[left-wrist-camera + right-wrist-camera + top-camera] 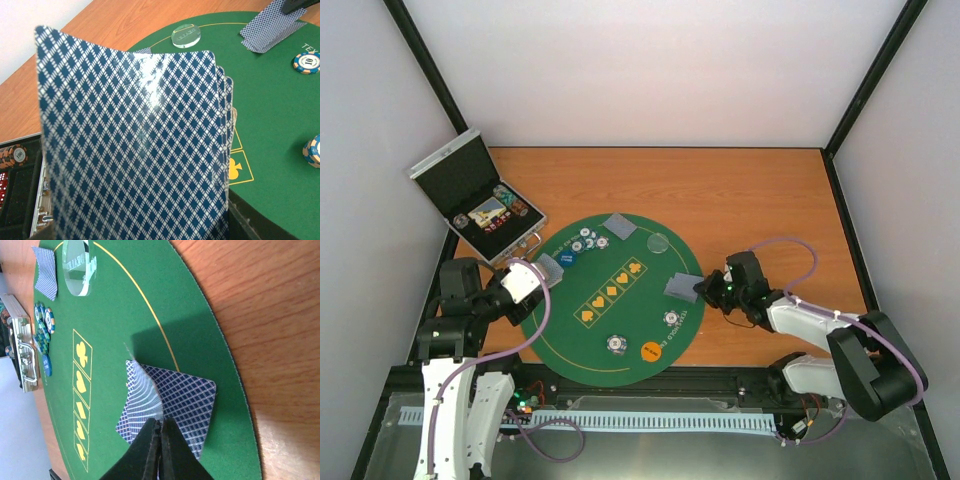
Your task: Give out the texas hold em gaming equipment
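Fanned close against the left wrist lens, a deck of playing cards (135, 145) stands upright with its blue-diamond backs outward, at the left edge of the mat. The left tool (538, 274) has its fingers hidden behind the cards, but a deck standing on end like this must be clamped in it. I judge it is held there as the stock to deal from.

Across the green felt mat (650, 285), the right tool (161, 435) is pinched fully together on a dealt pair (172, 402) at the right-hand rim. The upper card bows up into the tips while the lower one lies flat, so the pair is probably being set down at a player's seat.

Another pair (619, 226) already lies at the far rim, near the clear dealer disc (660, 242). Poker chips (588, 242) cluster at the far left beside a blue disc (566, 257). An orange disc (651, 351) sits by the near edge, as if shared out to seats.

Off the mat, the silver case (455, 180) lies open on the worktop (740, 200).
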Action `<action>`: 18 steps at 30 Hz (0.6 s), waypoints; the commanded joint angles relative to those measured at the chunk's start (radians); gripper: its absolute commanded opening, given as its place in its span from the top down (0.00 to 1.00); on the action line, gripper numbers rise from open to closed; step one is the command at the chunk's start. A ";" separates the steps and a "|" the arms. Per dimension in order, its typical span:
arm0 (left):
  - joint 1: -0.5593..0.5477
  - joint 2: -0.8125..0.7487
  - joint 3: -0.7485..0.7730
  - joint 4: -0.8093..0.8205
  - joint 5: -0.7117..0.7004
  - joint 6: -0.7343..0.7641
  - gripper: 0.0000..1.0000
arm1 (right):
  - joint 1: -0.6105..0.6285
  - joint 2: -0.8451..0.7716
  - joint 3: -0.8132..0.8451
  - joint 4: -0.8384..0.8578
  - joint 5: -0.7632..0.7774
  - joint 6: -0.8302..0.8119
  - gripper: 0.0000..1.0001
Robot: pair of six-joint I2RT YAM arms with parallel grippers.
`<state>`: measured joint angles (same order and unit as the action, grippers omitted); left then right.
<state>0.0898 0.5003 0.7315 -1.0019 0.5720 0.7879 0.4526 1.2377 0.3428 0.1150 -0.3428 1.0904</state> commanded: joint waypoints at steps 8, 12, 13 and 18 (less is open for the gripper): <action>0.008 0.004 0.043 0.006 0.016 0.019 0.52 | 0.006 -0.158 0.002 -0.183 0.096 -0.051 0.39; 0.008 0.002 0.041 0.001 0.015 0.023 0.52 | 0.006 -0.276 0.057 -0.350 0.203 -0.126 0.23; 0.008 0.003 0.042 0.002 0.015 0.025 0.52 | 0.006 -0.303 0.078 -0.378 0.230 -0.148 0.21; 0.008 0.006 0.042 0.000 0.014 0.034 0.52 | 0.008 -0.326 0.200 -0.286 0.106 -0.396 0.26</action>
<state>0.0898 0.5022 0.7315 -1.0023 0.5720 0.7937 0.4541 0.9131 0.4335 -0.2123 -0.1719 0.9134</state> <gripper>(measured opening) 0.486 0.765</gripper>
